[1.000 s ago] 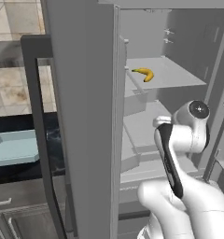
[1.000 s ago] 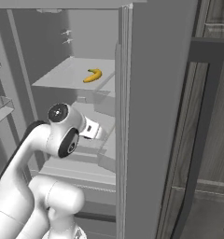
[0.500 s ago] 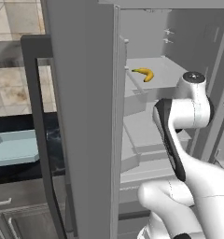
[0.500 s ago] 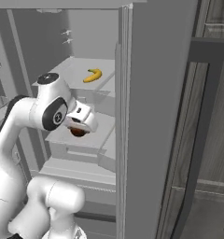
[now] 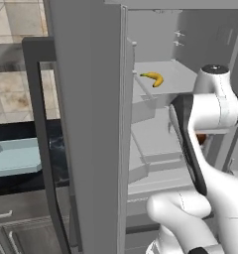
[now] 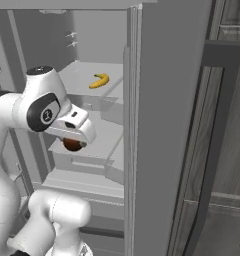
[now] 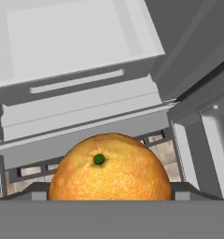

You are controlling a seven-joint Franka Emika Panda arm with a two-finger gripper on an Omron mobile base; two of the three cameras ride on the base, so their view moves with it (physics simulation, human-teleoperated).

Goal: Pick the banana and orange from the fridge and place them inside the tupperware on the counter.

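A: Fridge (image 6: 157,125) open, pale shelves inside. Gripper (image 6: 74,144) state?
B: Jaws wide around the orange (image 7: 110,168), apparently carrying it below the hand, probably bound for the tupperware.
A: Others?
B: Banana (image 5: 153,78) on upper shelf; tupperware (image 5: 14,158) on counter (image 5: 54,144) left.

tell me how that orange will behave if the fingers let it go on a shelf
The orange looks round with no flat side, so it would probably roll. Its skin looks firm and dimpled, so it likely holds its shape in a grip and is not very slippery. The fridge shelves look smooth, giving little to stop it.
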